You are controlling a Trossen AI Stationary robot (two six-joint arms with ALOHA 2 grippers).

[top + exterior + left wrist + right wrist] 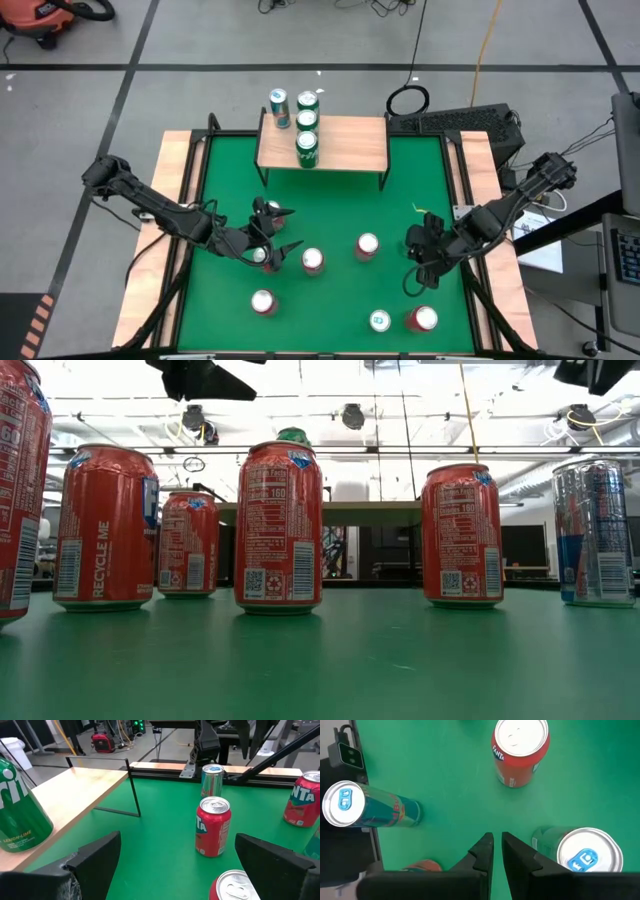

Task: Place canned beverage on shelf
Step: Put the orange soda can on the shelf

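Observation:
The shelf (340, 142), a light wooden plank on thin black legs, stands at the table's far edge. It carries a silver-blue can (279, 107) and three green cans (307, 148). The nearest green can (20, 815) also shows in the left wrist view. Several red cans stand upright on the green table (330, 205). My left gripper (287, 229) (178, 840) hovers open at the middle left. One red can (235, 887) (313, 260) stands just ahead of its fingers, untouched. My right gripper (412, 278) (497, 851) is nearly shut, pointing down over the right side.
Beyond the left gripper stand a red can (214, 826), a silver can (212, 780) and another red can (305, 800). Below the right gripper are a red can (520, 750), a silver-blue can (365, 807) and a green can (585, 852). Open green surface lies before the shelf.

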